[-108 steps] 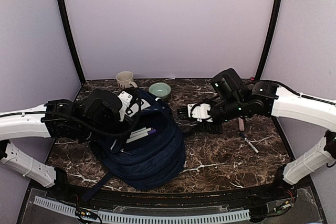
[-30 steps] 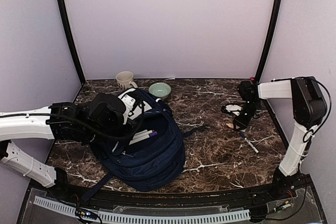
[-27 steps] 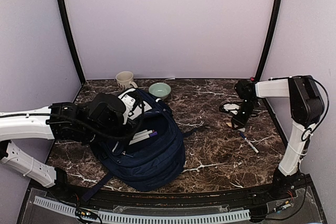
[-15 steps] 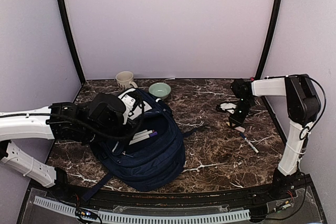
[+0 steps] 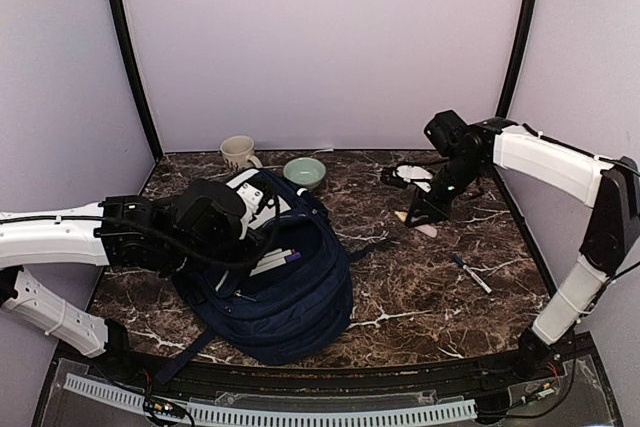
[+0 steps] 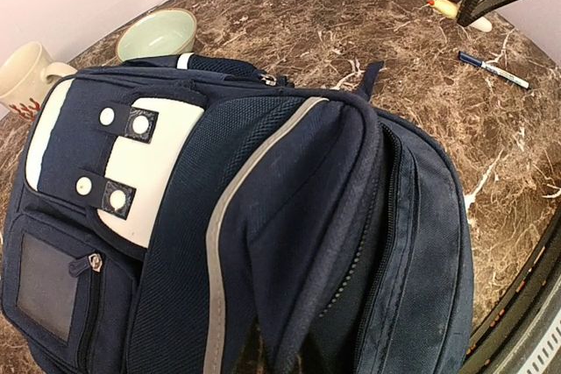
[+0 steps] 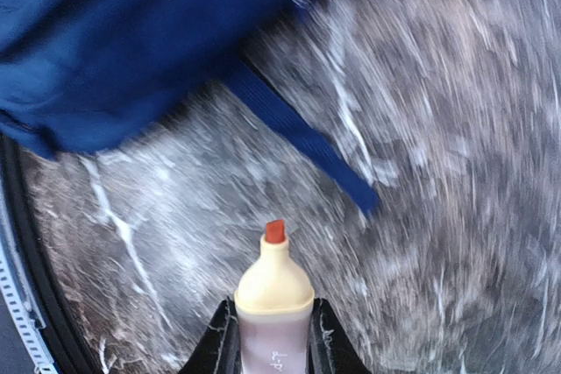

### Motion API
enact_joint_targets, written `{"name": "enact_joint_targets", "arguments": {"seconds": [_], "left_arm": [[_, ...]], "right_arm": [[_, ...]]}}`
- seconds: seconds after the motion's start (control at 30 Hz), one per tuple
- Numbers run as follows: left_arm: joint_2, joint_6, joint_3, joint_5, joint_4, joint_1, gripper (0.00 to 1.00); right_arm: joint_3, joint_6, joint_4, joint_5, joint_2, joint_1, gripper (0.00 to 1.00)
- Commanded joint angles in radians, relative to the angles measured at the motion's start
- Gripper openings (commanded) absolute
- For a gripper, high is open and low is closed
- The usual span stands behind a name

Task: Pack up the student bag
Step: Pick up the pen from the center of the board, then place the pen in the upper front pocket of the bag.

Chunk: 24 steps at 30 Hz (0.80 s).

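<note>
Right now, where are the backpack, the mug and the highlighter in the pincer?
student bag [image 5: 300, 302]: top view, on its navy front fabric.
mug [image 5: 236, 152]: top view, on its cream side.
highlighter [image 7: 273, 291]: right wrist view, on its pale yellow part below the orange tip.

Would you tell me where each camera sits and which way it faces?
Top external: above and behind the bases, facing down over the table; the left arm and right arm show.
Left wrist: over the student bag, facing down across it; nothing of its own arm shows.
Right wrist: blurred, facing down at the table; the right pincer grips a highlighter.
Shared: all three show the bag and highlighter.
</note>
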Motion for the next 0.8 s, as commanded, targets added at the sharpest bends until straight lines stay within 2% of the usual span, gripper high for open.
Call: {"name": "enact_joint_targets", "arguments": {"seconds": [0.0, 0.23, 0.43, 0.57, 0.77], "left_arm": [[-0.013, 0.003, 0.054, -0.013, 0.072, 0.006, 0.0], [-0.016, 0.011, 0.067, -0.011, 0.067, 0.009, 0.0], [-0.001, 0.023, 0.094, -0.003, 0.062, 0.012, 0.0], [0.001, 0.029, 0.108, 0.0, 0.057, 0.012, 0.0], [-0.018, 0.037, 0.105, 0.0, 0.062, 0.014, 0.0]], "right_arm": [[0.029, -0.051, -0.034, -0.098, -0.092, 0.16, 0.15], [0.047, -0.122, 0.099, 0.276, -0.127, 0.56, 0.16], [0.162, -0.169, 0.115, 0.439, -0.014, 0.785, 0.15], [0.127, -0.251, 0.226, 0.615, 0.04, 0.883, 0.15], [0.1, -0.347, 0.416, 0.794, 0.121, 0.911, 0.14]]}}
